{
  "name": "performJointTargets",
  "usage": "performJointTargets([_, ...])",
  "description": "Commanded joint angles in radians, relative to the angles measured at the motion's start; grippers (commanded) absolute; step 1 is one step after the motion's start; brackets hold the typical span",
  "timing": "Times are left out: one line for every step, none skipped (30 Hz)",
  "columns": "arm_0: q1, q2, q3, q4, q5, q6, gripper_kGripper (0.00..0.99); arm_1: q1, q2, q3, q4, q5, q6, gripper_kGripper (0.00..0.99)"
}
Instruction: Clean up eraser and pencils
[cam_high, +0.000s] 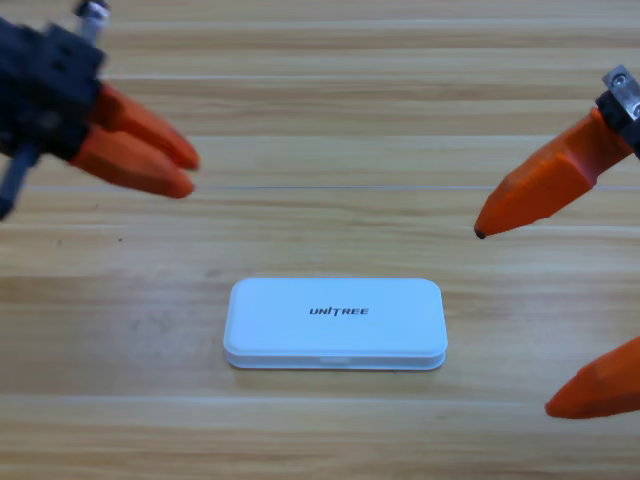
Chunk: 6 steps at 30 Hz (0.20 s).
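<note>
Wooden table, white UNITREE case lid closed, contents hidden

Counter: light wooden planks, grain and seams running left to right, evenly lit, filling the whole view.

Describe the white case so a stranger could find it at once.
On the wooden table, look below the middle, between the left gripper at the upper left and the right gripper at the right edge. There lies a flat white rectangular plastic case with rounded corners, its lid shut. It alone bears the dark word UNITREE on top, and neither gripper touches it.
</note>
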Motion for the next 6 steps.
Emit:
performJointTargets([-0.148,-0.122,0.065,0.018,0.054,-0.076,0.93,-0.015,0.038,0.03,-0.038,0.016,0.013,0.979])
performJointTargets([-0.17,-0.13,0.065,0.015,0.06,-0.088,0.971,-0.015,0.038,0.03,-0.038,0.016,0.013,0.979])
performJointTargets([-0.191,-0.133,0.066,0.015,0.066,-0.106,0.989,-0.015,0.039,0.03,-0.038,0.016,0.013,0.979])
performJointTargets([-0.21,-0.138,0.066,0.013,0.074,-0.123,0.99,-0.015,0.041,0.029,-0.038,0.016,0.013,0.979])
performJointTargets([-0.222,-0.144,0.069,0.01,0.082,-0.14,0.99,-0.015,0.042,0.029,-0.038,0.016,0.014,0.979])
performJointTargets([-0.233,-0.145,0.074,0.006,0.083,-0.162,0.99,-0.015,0.044,0.029,-0.038,0.016,0.014,0.979])
